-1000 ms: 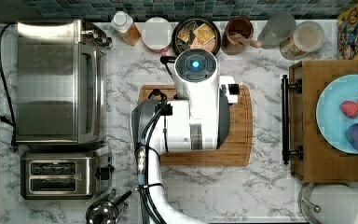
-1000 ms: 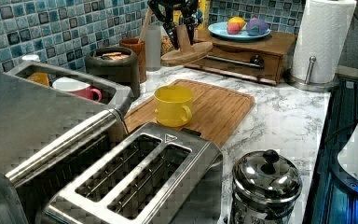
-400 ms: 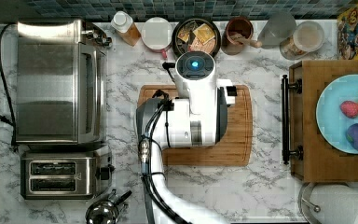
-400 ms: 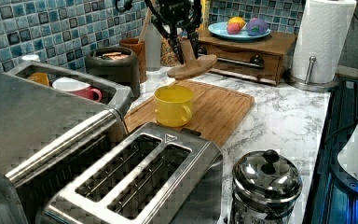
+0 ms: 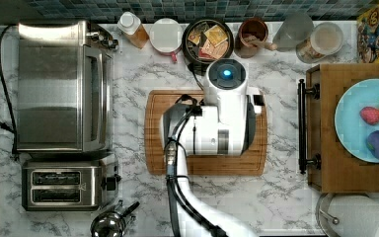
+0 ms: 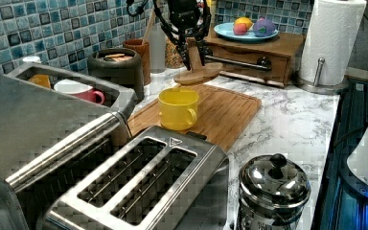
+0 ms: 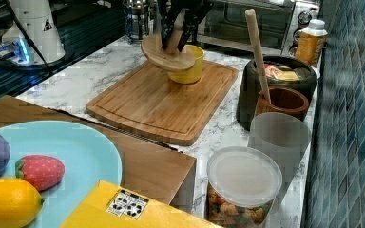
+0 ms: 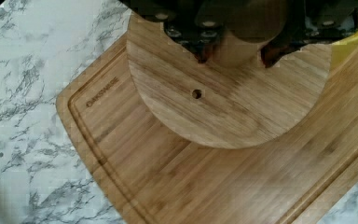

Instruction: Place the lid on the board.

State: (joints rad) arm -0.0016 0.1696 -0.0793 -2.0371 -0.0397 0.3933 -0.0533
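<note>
Lid (image 7: 167,53) in the air, a round wooden disc with a knob, pinched at that knob by the gripper (image 7: 176,42), fingers clamped either side. Hanging a little tilted above the board (image 7: 159,102), over the end near the yellow mug (image 7: 190,64), not touching the wood. Carry step, by the look of it, with the drop-off not yet done. Next move likely calls for a straight descent onto bare board beside the mug, flattening that tilt, then letting go of the knob. Risk: rim clipping the mug on the way down.

Around the board: black pot (image 5: 208,38) full of packets, brown cup (image 7: 282,102) holding a wooden stick, lidded plastic jar (image 7: 243,187) of snacks, orange bottle (image 7: 310,42). On the wooden box, a blue plate (image 5: 358,123) with four toy fruits. Mug contents hidden.
</note>
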